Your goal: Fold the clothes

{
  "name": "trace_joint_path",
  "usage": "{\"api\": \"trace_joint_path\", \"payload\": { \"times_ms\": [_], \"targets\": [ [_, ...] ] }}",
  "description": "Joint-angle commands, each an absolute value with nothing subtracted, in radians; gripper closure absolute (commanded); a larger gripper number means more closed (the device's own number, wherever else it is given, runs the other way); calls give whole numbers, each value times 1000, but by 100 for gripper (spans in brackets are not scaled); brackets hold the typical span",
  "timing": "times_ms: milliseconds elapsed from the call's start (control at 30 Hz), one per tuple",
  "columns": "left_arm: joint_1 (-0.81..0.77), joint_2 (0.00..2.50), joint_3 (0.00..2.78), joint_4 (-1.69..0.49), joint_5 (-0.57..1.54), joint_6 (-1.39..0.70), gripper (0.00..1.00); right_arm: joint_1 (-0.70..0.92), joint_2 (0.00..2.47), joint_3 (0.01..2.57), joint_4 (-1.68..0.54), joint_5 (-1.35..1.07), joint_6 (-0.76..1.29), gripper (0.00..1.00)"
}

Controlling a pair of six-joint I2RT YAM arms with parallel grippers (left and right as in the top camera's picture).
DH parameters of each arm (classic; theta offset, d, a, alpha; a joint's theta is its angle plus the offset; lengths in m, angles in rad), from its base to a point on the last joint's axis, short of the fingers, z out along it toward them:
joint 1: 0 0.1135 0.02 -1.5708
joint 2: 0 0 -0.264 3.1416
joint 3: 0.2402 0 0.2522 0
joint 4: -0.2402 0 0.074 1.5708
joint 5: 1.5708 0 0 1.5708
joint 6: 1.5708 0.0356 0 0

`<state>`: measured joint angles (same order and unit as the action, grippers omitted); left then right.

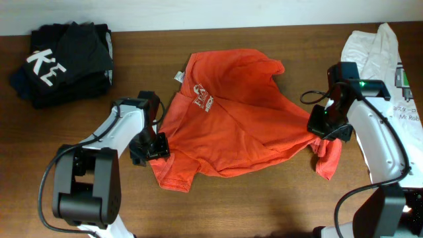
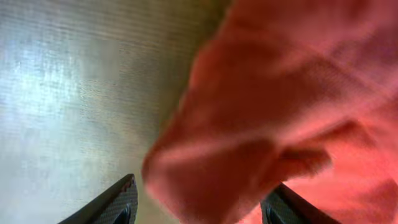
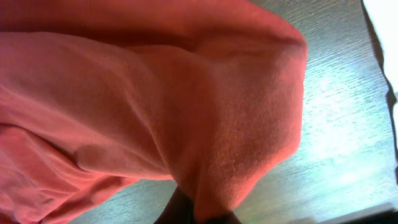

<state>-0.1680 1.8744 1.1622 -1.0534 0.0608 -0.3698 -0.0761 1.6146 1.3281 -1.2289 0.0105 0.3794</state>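
Note:
The red-orange T-shirt [image 1: 238,125] lies crumpled in the middle of the table, its white logo [image 1: 203,98] and neck label [image 1: 178,76] facing up at the left. My left gripper [image 1: 149,147] is at the shirt's lower left edge. In the left wrist view its fingers [image 2: 199,211] stand wide apart with a fold of the shirt [image 2: 298,93] between them. My right gripper [image 1: 324,125] is shut on the shirt's right side, with a flap hanging below it. In the right wrist view the cloth [image 3: 155,93] drapes over the closed fingers [image 3: 205,214].
Black folded garments with white letters [image 1: 63,59] lie at the back left. A white T-shirt [image 1: 373,49] lies at the back right, with printed paper [image 1: 410,106] by the right edge. The wooden table [image 1: 264,205] shows along the front.

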Motion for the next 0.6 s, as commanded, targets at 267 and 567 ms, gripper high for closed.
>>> {"api": "trace_joint_path", "payload": {
  "times_ms": [267, 567],
  "targets": [
    [-164, 1844, 1201, -1006, 14, -434, 46, -79, 1596, 1352, -1232, 11, 374, 96],
    [-52, 1743, 1310, -1180, -152, -459, 50, -79, 1596, 1352, -1235, 11, 374, 95]
  ]
}}
